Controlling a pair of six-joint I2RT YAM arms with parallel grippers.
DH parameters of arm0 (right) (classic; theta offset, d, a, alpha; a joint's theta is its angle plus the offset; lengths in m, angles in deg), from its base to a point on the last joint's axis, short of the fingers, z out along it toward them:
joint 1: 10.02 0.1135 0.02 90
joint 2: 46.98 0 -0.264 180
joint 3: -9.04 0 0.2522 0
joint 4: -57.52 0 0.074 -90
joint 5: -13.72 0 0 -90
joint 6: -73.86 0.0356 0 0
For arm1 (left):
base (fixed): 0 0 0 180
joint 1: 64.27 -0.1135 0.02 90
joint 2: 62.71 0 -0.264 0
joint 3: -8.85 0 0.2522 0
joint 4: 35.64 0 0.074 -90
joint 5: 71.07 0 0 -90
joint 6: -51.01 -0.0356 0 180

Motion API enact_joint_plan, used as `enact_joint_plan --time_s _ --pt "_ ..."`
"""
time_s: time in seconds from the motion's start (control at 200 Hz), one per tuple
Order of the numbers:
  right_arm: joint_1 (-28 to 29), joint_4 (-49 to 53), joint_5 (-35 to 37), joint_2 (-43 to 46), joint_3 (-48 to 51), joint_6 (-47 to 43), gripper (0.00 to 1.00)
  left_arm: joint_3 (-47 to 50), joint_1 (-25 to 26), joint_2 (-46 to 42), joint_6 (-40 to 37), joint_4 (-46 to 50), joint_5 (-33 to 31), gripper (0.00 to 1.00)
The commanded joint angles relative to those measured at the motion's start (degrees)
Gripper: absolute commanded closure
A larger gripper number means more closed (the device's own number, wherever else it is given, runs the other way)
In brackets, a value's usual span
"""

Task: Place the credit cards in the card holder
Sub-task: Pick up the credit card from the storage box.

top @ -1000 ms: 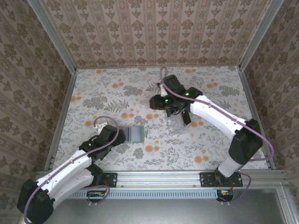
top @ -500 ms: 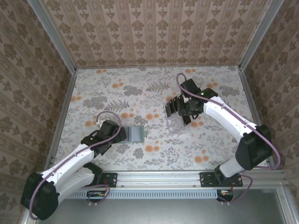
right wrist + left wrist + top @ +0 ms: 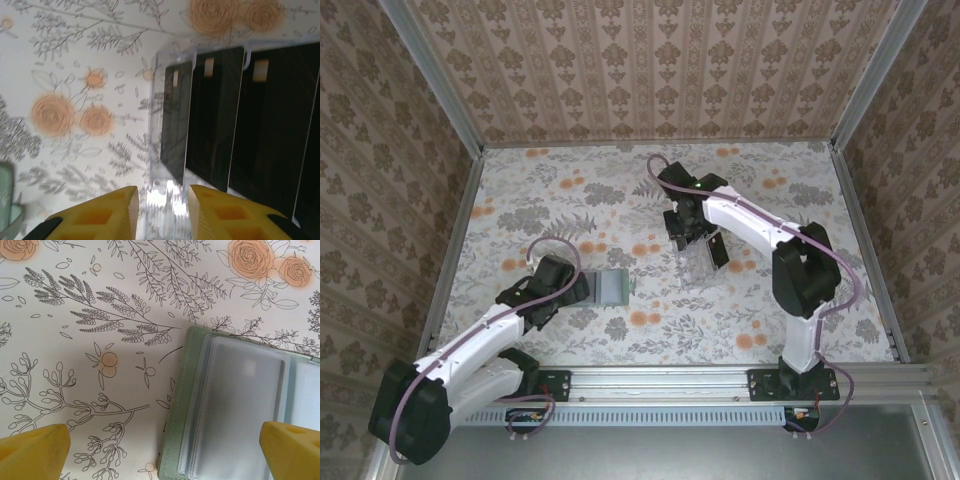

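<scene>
The right hand (image 3: 162, 194), narrow and holding nothing, hangs over the clear rack (image 3: 156, 125) where the black credit cards (image 3: 215, 115) stand, well apart from the card holder (image 3: 235, 405) lying under the wide left hand (image 3: 162, 440), so it may pinch the rack's wall or two cards together.

Bright, even light, soft faint shadows, right wrist view slightly blurred, glare on the clear rack (image 3: 167, 192)
</scene>
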Motion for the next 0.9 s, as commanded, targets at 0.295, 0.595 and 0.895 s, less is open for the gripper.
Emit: enact_joint_plan --time_s 0.295,0.595,0.895 --pt "-0.17 5.85 7.27 -8.81 -8.43 -2.19 0.67 -0.18 -2.07 0.45 -2.27 -1.12 1.42 0.00" --pt "-0.17 5.32 4.45 -11.25 -8.83 -1.56 0.70 -0.01 -2.44 -0.01 -2.27 -1.19 1.65 0.00" --pt "-0.26 4.36 2.56 -10.81 -8.13 -1.09 0.84 0.44 -2.52 -0.72 -2.21 -1.00 1.65 0.00"
